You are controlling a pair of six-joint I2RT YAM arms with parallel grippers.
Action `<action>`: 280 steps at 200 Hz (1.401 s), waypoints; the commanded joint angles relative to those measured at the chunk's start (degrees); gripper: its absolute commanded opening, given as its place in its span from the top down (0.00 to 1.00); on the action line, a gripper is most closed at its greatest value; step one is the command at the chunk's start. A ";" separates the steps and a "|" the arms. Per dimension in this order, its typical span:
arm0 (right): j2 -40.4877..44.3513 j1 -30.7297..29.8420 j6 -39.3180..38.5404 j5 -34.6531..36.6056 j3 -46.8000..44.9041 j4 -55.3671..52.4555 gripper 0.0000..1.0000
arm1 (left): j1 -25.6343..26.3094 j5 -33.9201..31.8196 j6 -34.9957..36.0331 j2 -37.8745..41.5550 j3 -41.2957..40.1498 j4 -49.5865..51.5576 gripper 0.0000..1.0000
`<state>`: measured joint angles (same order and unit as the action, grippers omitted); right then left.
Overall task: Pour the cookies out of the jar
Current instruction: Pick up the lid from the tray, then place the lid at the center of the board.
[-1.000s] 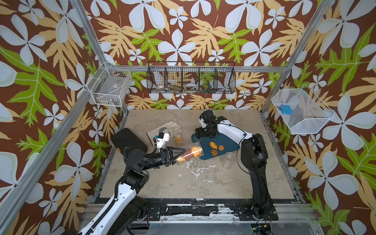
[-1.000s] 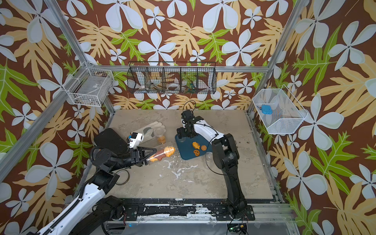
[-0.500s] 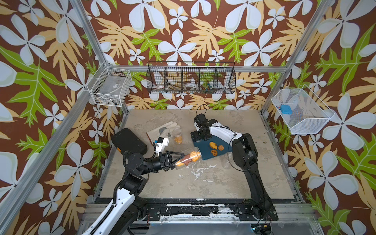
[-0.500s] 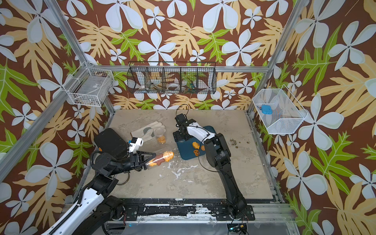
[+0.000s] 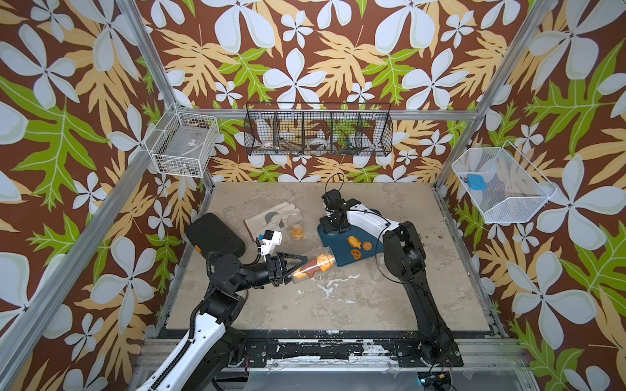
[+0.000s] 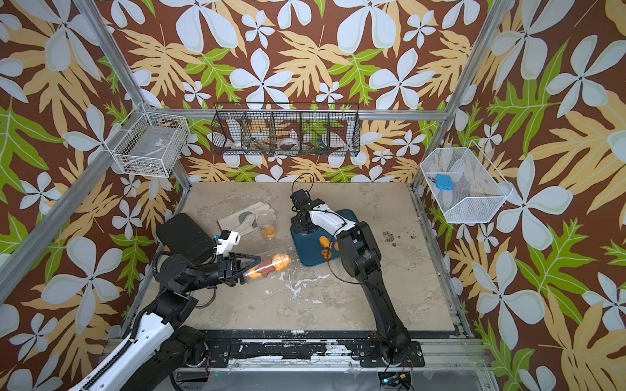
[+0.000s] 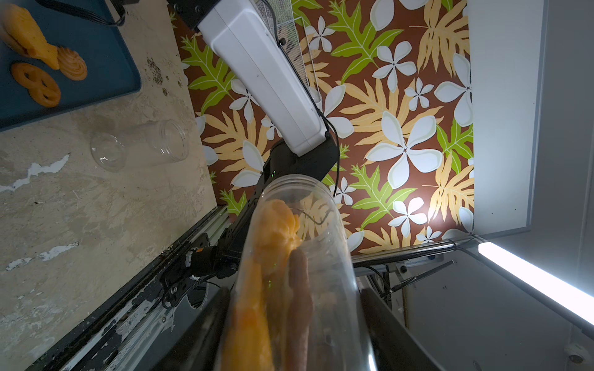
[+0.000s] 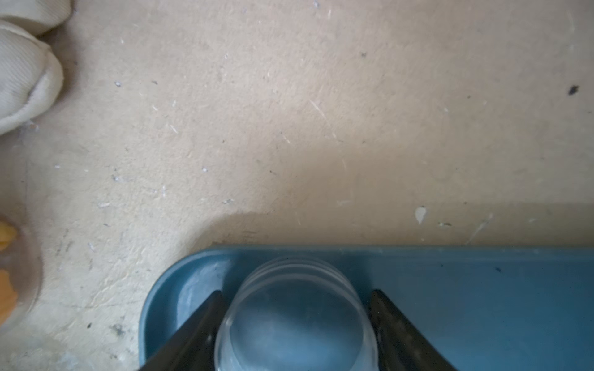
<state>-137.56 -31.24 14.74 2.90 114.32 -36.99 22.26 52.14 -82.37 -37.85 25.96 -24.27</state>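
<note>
Over the last second the right arm has swung left across the blue tray (image 5: 338,251). The right gripper (image 8: 297,293) now sits at the tray's far-left corner, having stood further right before. Its fingers (image 8: 205,324) have drawn in from a wide spread and are still closing around an empty jar (image 8: 295,324) on the tray, not yet gripping it. The left gripper (image 5: 298,267) has dropped and pulled back a little toward the near left. It stays clamped on the jar (image 5: 313,267), which lies nearly level with its mouth at the tray's near-left rim. The cookies (image 5: 316,265) are packed inside that jar. Three cookies (image 5: 359,246) lie on the tray, the same count as before.

In both top views the right gripper's fingers and the empty jar are masked by the wrist above them. In the left wrist view the jar's contents are a blur of orange and brown. The gripping fingers (image 7: 389,324) there are dark and cut off at the picture's edge. The contents of the black wire basket (image 5: 318,130) on the far wall are hard to make out.

A loose clear jar (image 7: 138,144) lies on its side on the table (image 5: 338,304), just beside the right arm's elbow link. A small jar (image 5: 295,227) holding a few orange pieces stands between the glove (image 5: 271,216) and the tray's left edge. A black pad (image 5: 215,235) sits at the table's left edge. Bare tabletop stretches between the two arms on the near side.
</note>
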 commanded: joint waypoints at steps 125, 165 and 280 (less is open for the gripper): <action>34.47 15.53 1.78 -6.21 -28.89 -1.37 0.31 | -0.38 -6.05 10.81 -6.07 2.24 4.15 0.50; 49.83 25.18 -0.28 -6.63 -49.30 -1.68 0.31 | -0.38 -8.37 15.67 -15.31 3.89 2.85 0.50; 64.62 30.36 1.73 -11.31 -67.91 -5.83 0.30 | 1.99 -8.66 22.54 -37.01 13.61 1.86 0.51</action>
<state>-72.64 -0.91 16.23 -6.74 45.84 -40.66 23.90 43.94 -62.02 -73.12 38.24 -21.65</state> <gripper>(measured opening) 0.698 0.617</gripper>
